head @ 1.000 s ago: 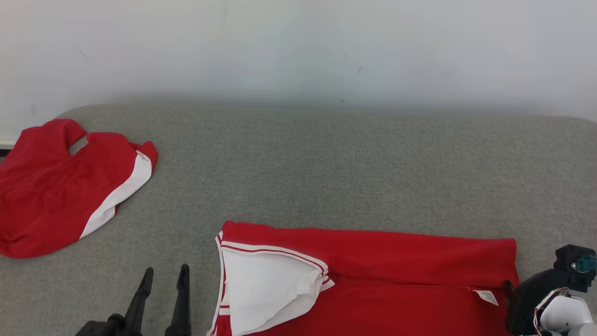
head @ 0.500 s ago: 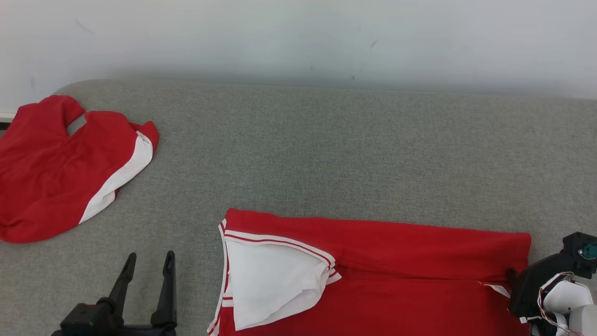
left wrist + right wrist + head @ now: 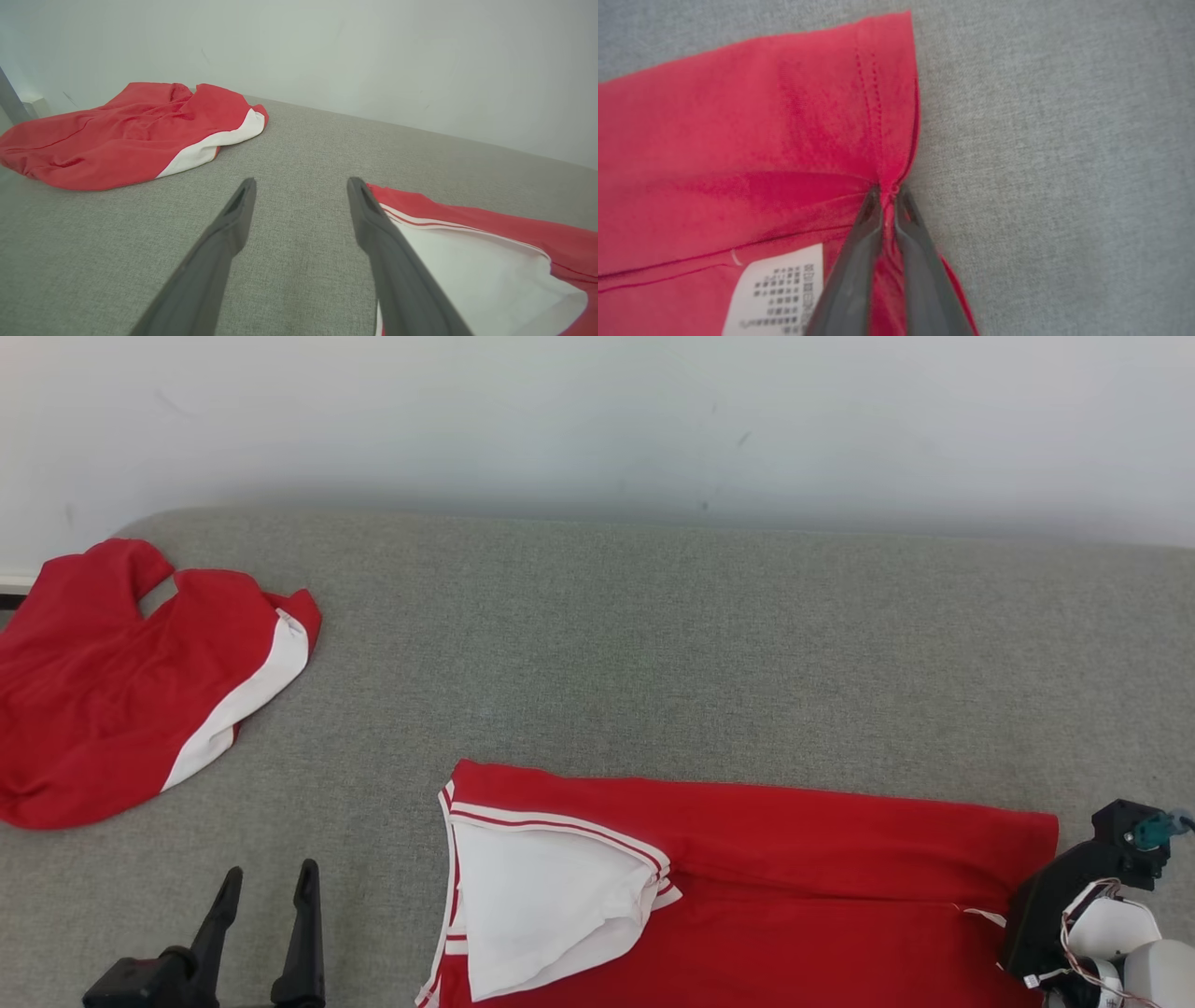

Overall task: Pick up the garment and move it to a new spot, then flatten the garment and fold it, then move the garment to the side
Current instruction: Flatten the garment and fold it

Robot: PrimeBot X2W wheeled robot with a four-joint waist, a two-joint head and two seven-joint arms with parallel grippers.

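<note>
The garment [image 3: 794, 859] is red with a white, stripe-trimmed sleeve and lies folded lengthwise along the near edge of the grey surface. In the right wrist view my right gripper [image 3: 888, 190] is shut on the garment [image 3: 761, 140], pinching its right hem at the fold line beside a white care label [image 3: 780, 289]. In the head view the right wrist housing [image 3: 1074, 896] covers that corner. My left gripper [image 3: 269, 870] stands open and empty left of the sleeve. Its fingers [image 3: 233, 224] straddle bare fabric, with the garment [image 3: 490, 261] just to their right.
A second red garment [image 3: 112, 691] with a white stripe lies crumpled at the far left, also visible in the left wrist view as a red heap [image 3: 131, 135]. The grey upholstered surface [image 3: 653, 644] stretches back to a white wall [image 3: 597, 411].
My right gripper has shut on the garment's right hem. The left gripper has drawn back to the left, away from the sleeve. The head camera shifted a little.
</note>
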